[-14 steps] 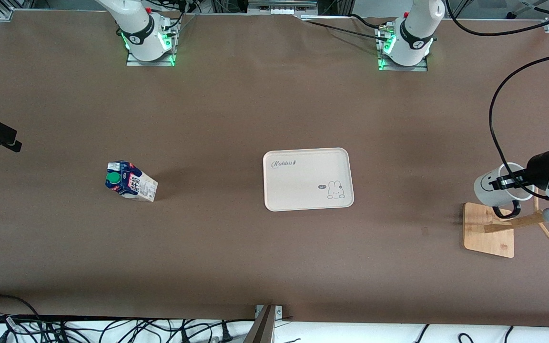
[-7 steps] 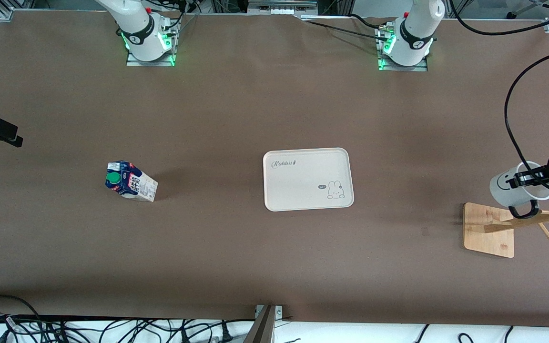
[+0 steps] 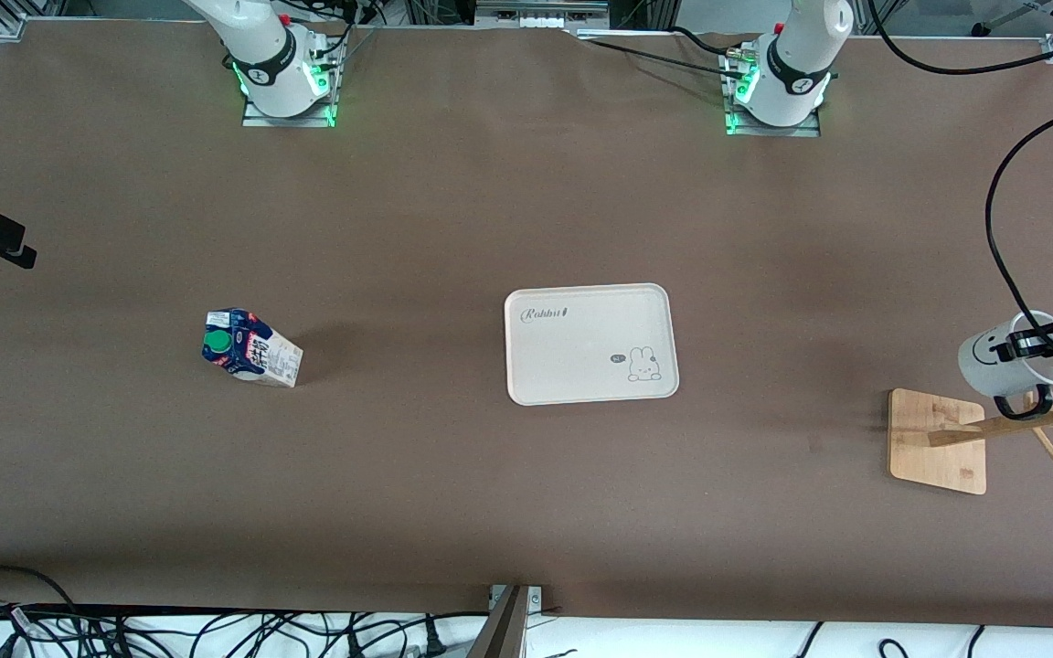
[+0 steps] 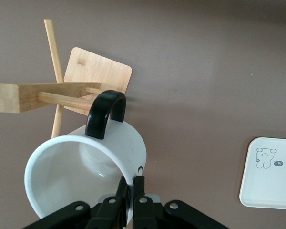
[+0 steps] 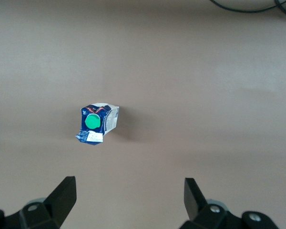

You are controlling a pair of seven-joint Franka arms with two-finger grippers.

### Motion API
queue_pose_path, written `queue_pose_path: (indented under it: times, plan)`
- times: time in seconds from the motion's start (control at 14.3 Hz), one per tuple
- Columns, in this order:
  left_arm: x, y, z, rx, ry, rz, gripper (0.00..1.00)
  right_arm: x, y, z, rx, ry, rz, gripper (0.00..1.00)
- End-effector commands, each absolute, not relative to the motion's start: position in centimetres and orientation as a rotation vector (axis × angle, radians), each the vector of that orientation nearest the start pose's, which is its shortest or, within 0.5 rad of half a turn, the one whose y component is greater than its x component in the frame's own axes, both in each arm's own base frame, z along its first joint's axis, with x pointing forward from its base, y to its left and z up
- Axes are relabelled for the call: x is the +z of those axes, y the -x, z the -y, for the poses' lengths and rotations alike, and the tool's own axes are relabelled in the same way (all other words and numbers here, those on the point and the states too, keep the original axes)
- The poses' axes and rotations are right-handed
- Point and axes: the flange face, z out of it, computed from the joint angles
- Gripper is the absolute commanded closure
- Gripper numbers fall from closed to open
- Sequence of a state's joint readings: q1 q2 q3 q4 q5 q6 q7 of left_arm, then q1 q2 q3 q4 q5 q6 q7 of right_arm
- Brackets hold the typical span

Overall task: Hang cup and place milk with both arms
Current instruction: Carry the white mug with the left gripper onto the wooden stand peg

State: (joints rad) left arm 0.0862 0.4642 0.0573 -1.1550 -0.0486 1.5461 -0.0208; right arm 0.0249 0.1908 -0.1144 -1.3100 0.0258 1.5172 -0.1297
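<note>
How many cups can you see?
1. The cup is held up by the left gripper over the wooden rack, at the left arm's end of the table. None looks hidden.

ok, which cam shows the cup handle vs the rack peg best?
Left wrist view: the cup's black handle loops right by the wooden rack's peg, while the left gripper pinches the rim. The front view shows the handle small, at the frame's edge; the right wrist view shows only the milk.
</note>
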Motion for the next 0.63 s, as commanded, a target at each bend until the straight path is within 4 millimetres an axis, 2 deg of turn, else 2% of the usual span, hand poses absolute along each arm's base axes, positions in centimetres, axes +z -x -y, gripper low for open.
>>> queue_pose_path:
  times: [0.0, 0.35, 0.56]
  plan:
    - [53.7, -67.8, -9.9, 0.104, 3.173, 0.196, 1.00, 63.2, -58.8, 4.4, -0.035, 3.170, 0.084, 0.00]
    - [53.0, -67.8, -11.5, 0.112, 3.164, 0.148, 1.00, 63.1, -57.9, 4.5, -0.036, 3.185, 0.033, 0.00]
    - [52.4, -67.8, -12.1, 0.127, 3.161, 0.103, 1.00, 62.9, -57.3, 5.1, 0.044, 3.210, 0.041, 0.00]
